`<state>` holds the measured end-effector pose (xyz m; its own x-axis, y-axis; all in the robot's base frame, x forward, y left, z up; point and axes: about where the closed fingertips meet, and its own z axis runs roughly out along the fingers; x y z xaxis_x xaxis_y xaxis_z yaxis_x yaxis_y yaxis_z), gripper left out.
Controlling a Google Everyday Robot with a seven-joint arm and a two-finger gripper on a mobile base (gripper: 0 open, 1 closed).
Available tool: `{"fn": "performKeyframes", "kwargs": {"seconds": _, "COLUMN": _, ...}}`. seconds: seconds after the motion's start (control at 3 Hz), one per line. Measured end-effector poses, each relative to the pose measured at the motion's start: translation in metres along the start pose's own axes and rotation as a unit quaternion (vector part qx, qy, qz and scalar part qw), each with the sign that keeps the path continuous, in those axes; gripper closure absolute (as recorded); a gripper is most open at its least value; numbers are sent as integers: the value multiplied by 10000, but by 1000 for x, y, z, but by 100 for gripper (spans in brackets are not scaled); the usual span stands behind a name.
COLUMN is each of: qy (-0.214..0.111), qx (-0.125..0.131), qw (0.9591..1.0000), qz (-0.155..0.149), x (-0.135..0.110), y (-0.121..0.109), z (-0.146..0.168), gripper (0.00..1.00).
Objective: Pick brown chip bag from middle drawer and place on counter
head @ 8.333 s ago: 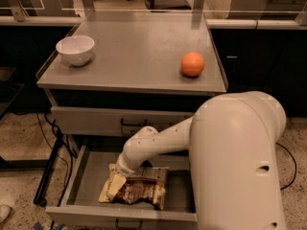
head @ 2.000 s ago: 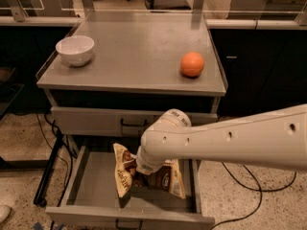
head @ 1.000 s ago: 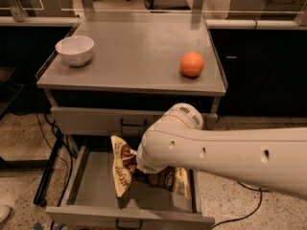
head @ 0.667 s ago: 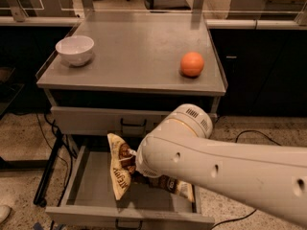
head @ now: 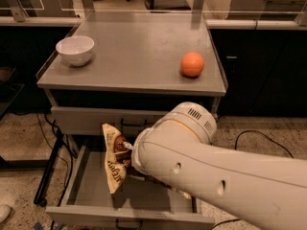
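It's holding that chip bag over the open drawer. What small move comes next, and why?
Probably raise it straight up: the gripper holds the crinkly dark brown chip bag above the open grey metal drawer, but below the flat grey metal counter top.

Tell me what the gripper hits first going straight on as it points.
The gripper, over the open middle drawer, points toward the picture's left into the brown chip bag it holds; beyond that, probably the drawer's left wall, depth unclear.

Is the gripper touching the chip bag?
Touching. The camera view shows the gripper pinching the chip bag, holding it upright above the open drawer.
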<state>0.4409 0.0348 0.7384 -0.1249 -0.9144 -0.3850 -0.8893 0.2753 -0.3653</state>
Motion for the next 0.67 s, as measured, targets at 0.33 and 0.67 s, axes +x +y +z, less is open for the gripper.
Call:
{"fn": "performKeyframes", "kwargs": {"seconds": 0.33, "qy": -216, "qx": 482, "qw": 9983, "qz": -234, "x": -32, "y": -13, "z": -38, "gripper": 100}}
{"fn": "performKeyframes", "kwargs": {"seconds": 0.67, "qy": -252, "qx": 577, "qw": 9976, "qz": -278, "x": -37, "y": -15, "z": -46, "gripper": 100}}
